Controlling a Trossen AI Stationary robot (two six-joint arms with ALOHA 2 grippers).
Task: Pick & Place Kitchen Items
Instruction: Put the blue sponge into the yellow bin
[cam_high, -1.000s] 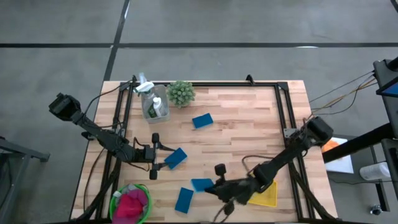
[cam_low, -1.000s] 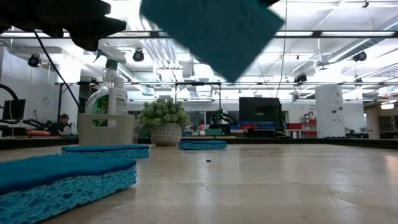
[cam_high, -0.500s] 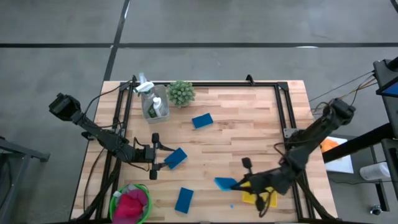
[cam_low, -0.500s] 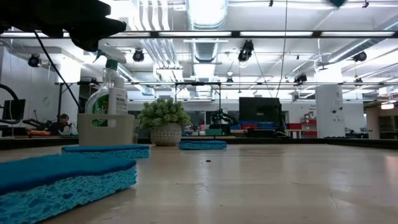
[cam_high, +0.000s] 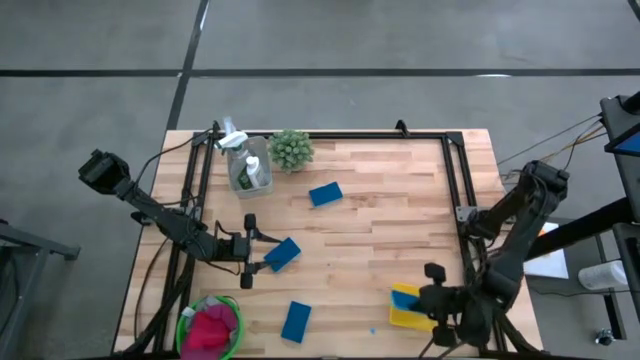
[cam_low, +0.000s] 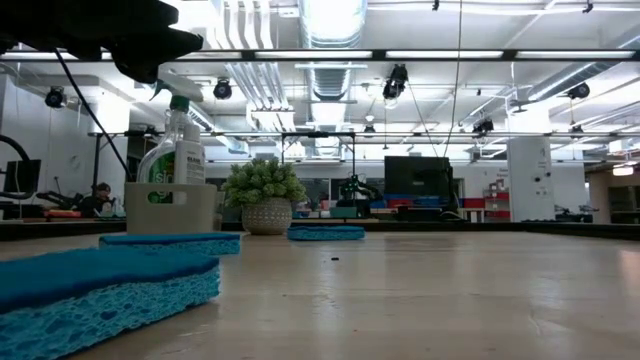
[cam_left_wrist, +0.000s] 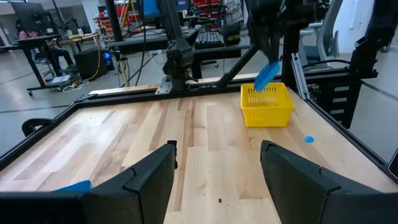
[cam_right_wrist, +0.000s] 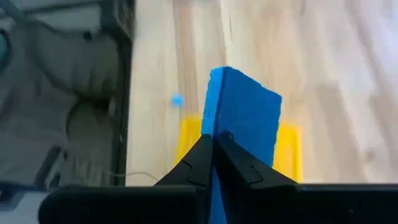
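The right gripper (cam_high: 425, 298) hangs directly over the yellow basket (cam_high: 415, 318), which sits near the table's (cam_high: 390, 210) front right corner, just inside the black frame rail (cam_high: 468, 250) on that side. Its fingers (cam_right_wrist: 205, 163) are pinched tight on the edge of a blue sponge (cam_right_wrist: 244, 124), which stands on edge above the basket's open top; in the left wrist view the same sponge (cam_left_wrist: 267, 74) hangs tilted just above the basket's rim (cam_left_wrist: 266, 101). A small blue crumb (cam_high: 372, 329) lies on the wood just beside the basket, toward the table's front edge. From the basket across to the far rail the boards are bare, so there is open room on that side. The left gripper (cam_high: 262, 252) waits well away from the basket, across the table, with its fingers spread wide around nothing, and a second sponge (cam_high: 284, 252) lies just beside its tips. A third sponge (cam_high: 295, 321) lies near the front edge, between the basket and a green bowl of cloths (cam_high: 210, 326). A fourth sponge (cam_high: 325, 193) lies far from the basket, toward the potted plant (cam_high: 291, 149) and the spray-bottle caddy (cam_high: 246, 167).
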